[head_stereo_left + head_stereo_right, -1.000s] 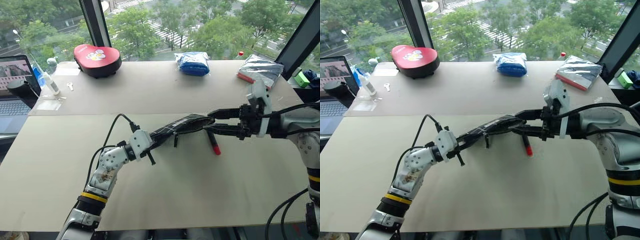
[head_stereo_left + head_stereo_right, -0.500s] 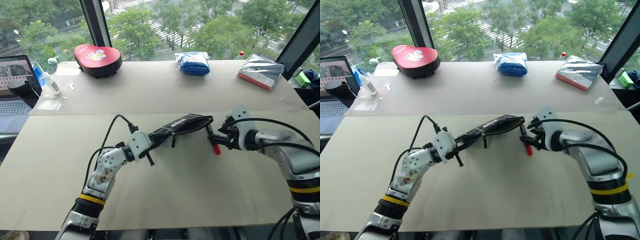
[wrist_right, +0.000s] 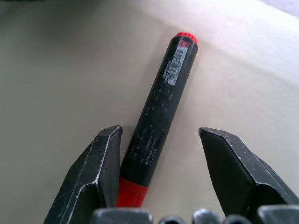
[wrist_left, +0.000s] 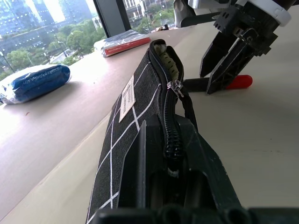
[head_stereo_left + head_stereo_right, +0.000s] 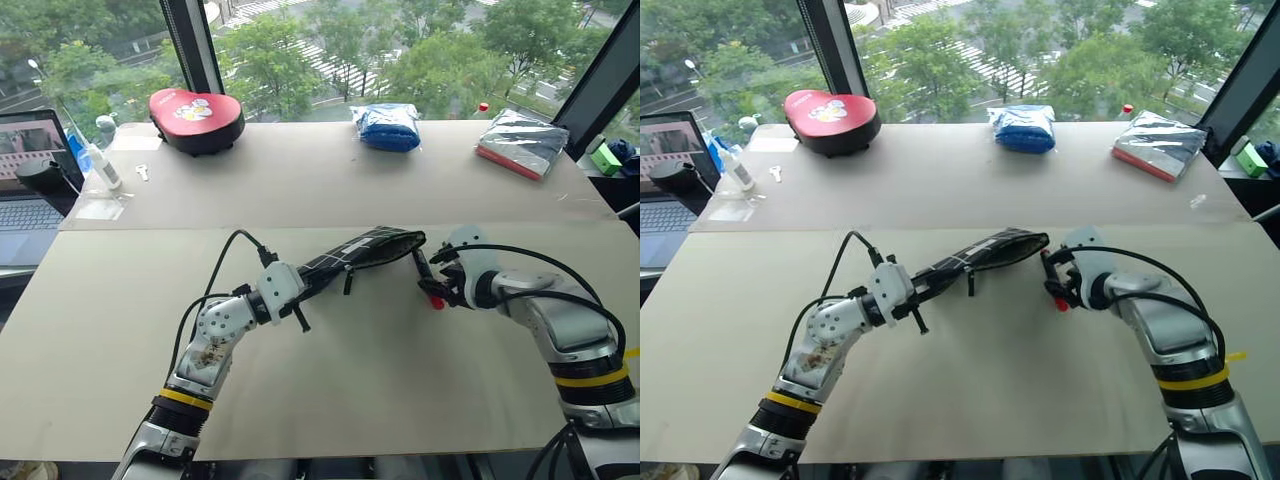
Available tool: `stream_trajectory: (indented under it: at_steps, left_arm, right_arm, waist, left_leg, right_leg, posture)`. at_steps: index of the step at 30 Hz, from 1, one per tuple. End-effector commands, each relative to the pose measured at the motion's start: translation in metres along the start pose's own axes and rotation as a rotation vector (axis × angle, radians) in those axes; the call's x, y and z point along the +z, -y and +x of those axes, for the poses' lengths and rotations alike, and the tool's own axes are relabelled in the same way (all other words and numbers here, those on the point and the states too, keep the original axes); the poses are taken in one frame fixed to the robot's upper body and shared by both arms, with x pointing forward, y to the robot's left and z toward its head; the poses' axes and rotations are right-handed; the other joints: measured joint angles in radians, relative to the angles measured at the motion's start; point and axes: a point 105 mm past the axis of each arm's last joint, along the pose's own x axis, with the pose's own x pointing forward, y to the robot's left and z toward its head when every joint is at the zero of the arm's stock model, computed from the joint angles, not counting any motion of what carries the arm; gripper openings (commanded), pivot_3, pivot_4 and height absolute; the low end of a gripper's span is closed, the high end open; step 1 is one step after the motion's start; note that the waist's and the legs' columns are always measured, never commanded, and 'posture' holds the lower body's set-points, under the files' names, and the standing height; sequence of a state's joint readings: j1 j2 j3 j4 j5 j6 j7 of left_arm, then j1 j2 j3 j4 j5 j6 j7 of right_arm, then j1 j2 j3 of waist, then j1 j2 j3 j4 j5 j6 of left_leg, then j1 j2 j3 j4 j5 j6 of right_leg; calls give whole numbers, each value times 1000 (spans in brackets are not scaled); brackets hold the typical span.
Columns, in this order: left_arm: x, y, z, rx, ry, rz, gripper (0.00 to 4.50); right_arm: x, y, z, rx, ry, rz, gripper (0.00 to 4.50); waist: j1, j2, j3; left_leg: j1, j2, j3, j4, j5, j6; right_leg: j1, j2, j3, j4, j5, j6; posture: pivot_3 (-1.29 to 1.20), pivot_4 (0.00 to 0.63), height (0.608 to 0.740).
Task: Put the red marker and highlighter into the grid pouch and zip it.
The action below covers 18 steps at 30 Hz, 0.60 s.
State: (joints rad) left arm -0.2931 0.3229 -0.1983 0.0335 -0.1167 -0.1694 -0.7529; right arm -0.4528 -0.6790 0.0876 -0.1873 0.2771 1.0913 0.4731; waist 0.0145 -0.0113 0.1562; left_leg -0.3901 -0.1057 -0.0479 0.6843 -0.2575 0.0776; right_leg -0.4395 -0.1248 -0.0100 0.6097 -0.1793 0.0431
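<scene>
Right wrist view: hand (image 3: 159, 177) astride red marker (image 3: 159, 121)

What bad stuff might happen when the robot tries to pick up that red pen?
The slim dark marker with red ends lies off-centre between the open right tool, close to one finger, so closing might roll or skew it. The black grid-lined fabric pouch, pinched in the shut left tool, has a narrow opening, so the marker could catch.

Bare tabletop (image 5: 400, 380) lay open on the robot's side of the grid pouch (image 5: 365, 252). Just beside its open mouth, the red marker (image 5: 424, 279) and right claw (image 5: 440, 283) blocked approach.
</scene>
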Motion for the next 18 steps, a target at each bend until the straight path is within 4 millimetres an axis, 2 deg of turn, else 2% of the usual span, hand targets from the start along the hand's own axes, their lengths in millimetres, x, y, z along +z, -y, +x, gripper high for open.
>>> stream_trajectory:
  at_steps: [1, 5, 8, 13, 18]
  left_arm:
    - [13, 1, 3, 7, 43, 30, 0]
    - [13, 0, 3, 13, 46, 29, 0]
    - [14, -1, 3, 20, 49, 31, 0]
    - [14, -1, 4, 29, 53, 30, 0]
    - [14, -3, 6, 31, 56, 31, 0]
  right_arm:
    - [-8, 3, 4, -28, -24, 21, 2719]
    - [-17, 10, 7, -57, -26, 51, 1489]
    - [-13, 16, 3, -81, 7, 53, 524]
    - [-1, 25, -1, -120, 50, 38, 495]
    - [33, 64, -15, -271, 182, -40, 495]
  waist:
    - [-1, 0, 0]
    - [-2, 0, 0]
    - [3, 0, 0]
    - [4, 0, 0]
    - [3, 0, 0]
  left_leg:
    - [1, 0, 0, 0, 0, 0]
    - [3, 0, 0, 0, -1, 2]
    - [4, 0, 0, 0, -2, 4]
    - [4, 0, 0, 0, -2, 4]
    - [2, 0, 0, 0, 0, 1]
  right_leg:
    - [1, 0, 0, 0, 0, 0]
    - [3, 0, 0, 0, 0, 0]
    - [4, 1, 0, 0, 0, 0]
    - [4, 0, 0, 0, 0, 0]
    - [2, 0, 0, 1, 0, 0]
  posture:
    - [0, 150, 740]
    - [0, 150, 740]
    - [0, 150, 740]
    - [0, 150, 740]
    - [0, 150, 740]
